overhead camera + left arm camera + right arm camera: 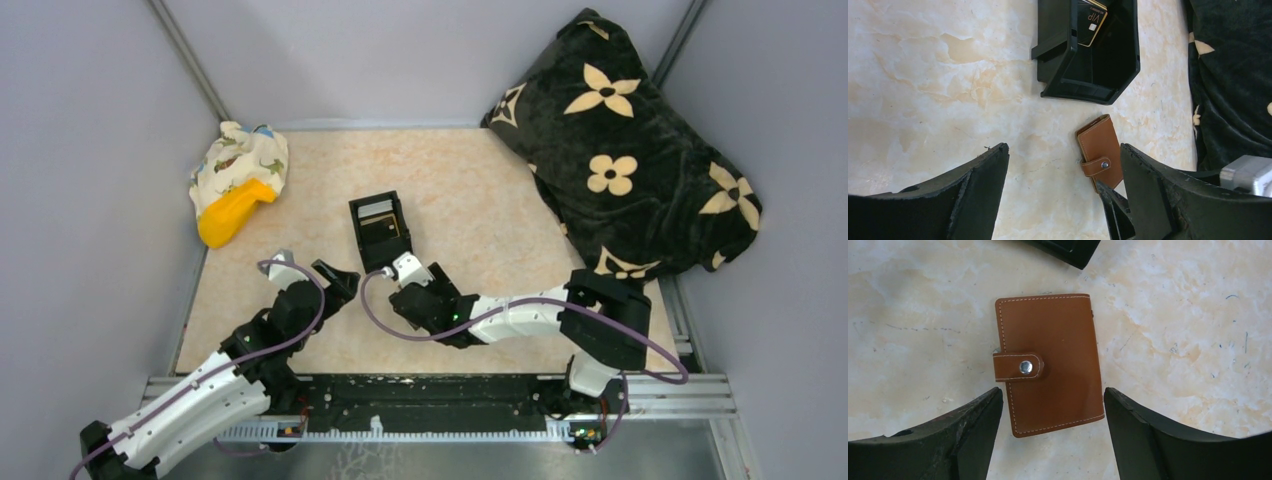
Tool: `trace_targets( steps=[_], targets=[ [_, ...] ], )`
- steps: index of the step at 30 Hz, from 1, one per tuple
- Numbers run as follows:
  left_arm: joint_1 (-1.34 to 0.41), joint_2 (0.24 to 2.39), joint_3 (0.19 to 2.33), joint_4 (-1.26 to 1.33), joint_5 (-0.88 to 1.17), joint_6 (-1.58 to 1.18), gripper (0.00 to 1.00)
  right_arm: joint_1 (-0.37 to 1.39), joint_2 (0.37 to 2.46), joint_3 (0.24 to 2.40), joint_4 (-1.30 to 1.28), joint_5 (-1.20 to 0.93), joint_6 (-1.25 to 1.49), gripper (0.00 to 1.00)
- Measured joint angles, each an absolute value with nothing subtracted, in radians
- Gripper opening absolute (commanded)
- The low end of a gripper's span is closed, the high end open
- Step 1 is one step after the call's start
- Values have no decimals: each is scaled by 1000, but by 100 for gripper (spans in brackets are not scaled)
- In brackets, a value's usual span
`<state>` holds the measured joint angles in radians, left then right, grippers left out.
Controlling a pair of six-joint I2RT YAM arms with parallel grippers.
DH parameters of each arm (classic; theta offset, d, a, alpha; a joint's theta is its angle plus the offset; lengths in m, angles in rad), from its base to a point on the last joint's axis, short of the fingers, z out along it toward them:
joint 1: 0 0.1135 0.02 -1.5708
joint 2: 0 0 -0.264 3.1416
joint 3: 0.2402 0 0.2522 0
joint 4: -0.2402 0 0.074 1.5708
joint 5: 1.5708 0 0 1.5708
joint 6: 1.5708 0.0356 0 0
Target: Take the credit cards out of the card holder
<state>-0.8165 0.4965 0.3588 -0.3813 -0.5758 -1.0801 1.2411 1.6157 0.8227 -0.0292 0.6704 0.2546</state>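
Note:
The card holder (1048,360) is a reddish-brown leather wallet, folded shut with its snap tab (1018,366) fastened, and lies flat on the marble-patterned table. My right gripper (1053,392) is open and hovers right over it, with one jaw on each side of its near end. The card holder also shows in the left wrist view (1100,150). In the top view it is hidden under the right gripper (400,268). My left gripper (1063,150) is open and empty, just left of the card holder; in the top view it (345,280) sits beside the right gripper.
A black plastic tray (380,228) lies just beyond the card holder, with a black-and-gold VIP card (1091,20) inside. A black flowered pillow (630,150) fills the right back. A dinosaur-print cloth with a yellow object (235,190) is at back left.

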Motion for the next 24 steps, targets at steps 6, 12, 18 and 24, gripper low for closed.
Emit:
trace_targets(
  steps=[6, 12, 18, 24],
  targets=[
    [-817, 496, 352, -381, -575, -1080, 87, 1241, 1667, 823, -18, 628, 245, 74],
    [-817, 497, 349, -381, -575, -1080, 87, 1241, 1693, 823, -1, 619, 244, 66],
    [-817, 497, 349, -381, -575, -1080, 87, 1235, 1695, 812, 21, 610, 255, 39],
    [-817, 497, 349, -381, -575, -1080, 87, 1229, 1686, 811, 46, 588, 268, 24]
  ],
)
